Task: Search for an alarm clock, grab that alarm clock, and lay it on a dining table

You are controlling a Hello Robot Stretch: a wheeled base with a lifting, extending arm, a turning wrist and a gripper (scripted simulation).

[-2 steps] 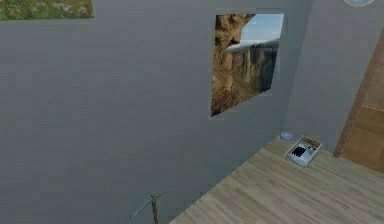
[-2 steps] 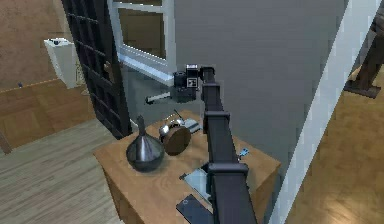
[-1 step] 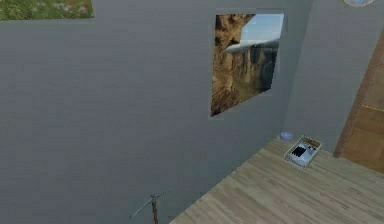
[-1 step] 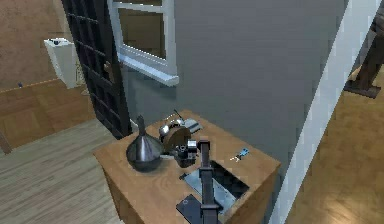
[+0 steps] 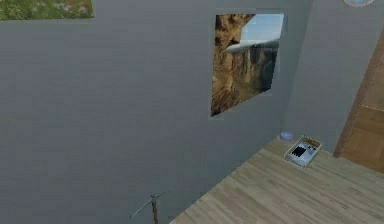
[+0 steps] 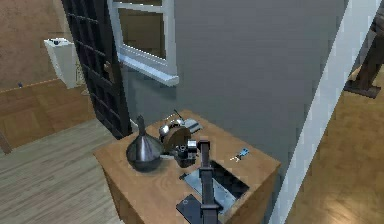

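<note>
Your arm [image 6: 205, 185] reaches across the table [image 6: 120, 168] to bring the gripper [image 6: 186, 153] near a round brown thing [image 6: 178, 133], likely the clock, which stands by the vase [image 6: 143, 150]. With things behind the gripper, you can't tell its state or whether it holds anything.

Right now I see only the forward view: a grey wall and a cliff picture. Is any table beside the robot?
Observer: Yes, a wooden table stands against the grey wall.
Operator: What is on it?
Observer: A dark grey vase and a small brown round thing; maybe a clock, I cannot confirm.
Operator: And the gripper?
Observer: The gripper shows close to that brown thing; whether it holds anything, I cannot tell.
</note>
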